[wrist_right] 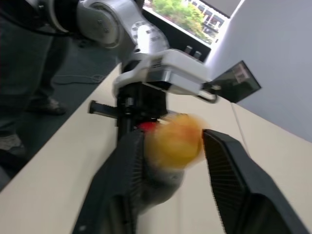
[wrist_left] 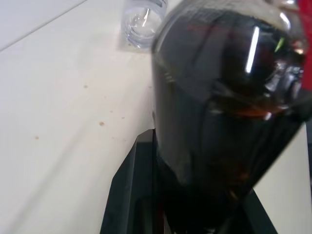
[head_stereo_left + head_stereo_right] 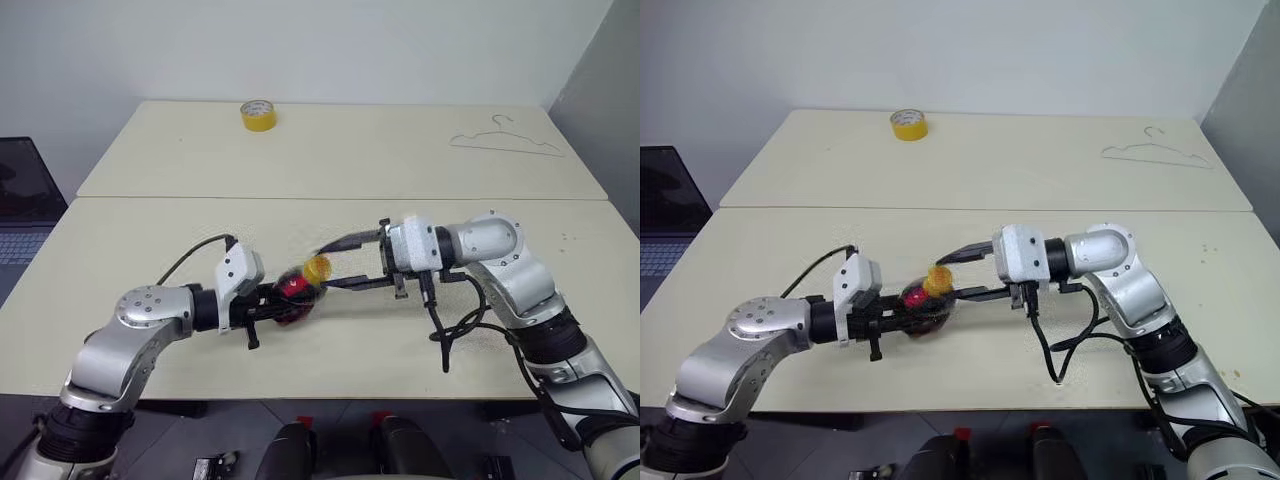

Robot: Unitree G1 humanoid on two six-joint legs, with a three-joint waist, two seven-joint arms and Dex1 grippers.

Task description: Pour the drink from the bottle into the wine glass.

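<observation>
1. The left gripper [image 3: 902, 318] is closed on the bottle [image 3: 923, 308]. Its black fingers [image 2: 134, 195] clamp the round body from both sides, and the bottle is held above the near table [image 3: 120, 250], tilted with its neck toward the right gripper.
2. The drink [image 2: 219, 112] fills the bottle's body directly in front of the left gripper's fingers. It looks almost black, with a reddish-brown band where the liquid is thin.
3. The red neck label [image 3: 295, 287] sits just beyond the left gripper's fingertips, and the yellow-orange cap [image 3: 317, 268] is on top of it, blurred.
4. The right gripper [image 1: 173, 146] reaches in from the opposite side, pointing toward the left gripper. Its two fingers [image 1: 229, 170] stand apart on either side of the cap. One finger seems to touch the cap, while a small gap shows at the other, so I cannot tell if it grips the cap.
5. In the left wrist view, a clear glass object [image 2: 142, 22] stands on the table past the bottle, well apart from the left gripper. I cannot tell if this is the wine glass.
6. Far beyond both grippers, on the rear table [image 3: 400, 160], lie a yellow tape roll [image 3: 258, 115] and a wire hanger [image 3: 505, 140].
</observation>
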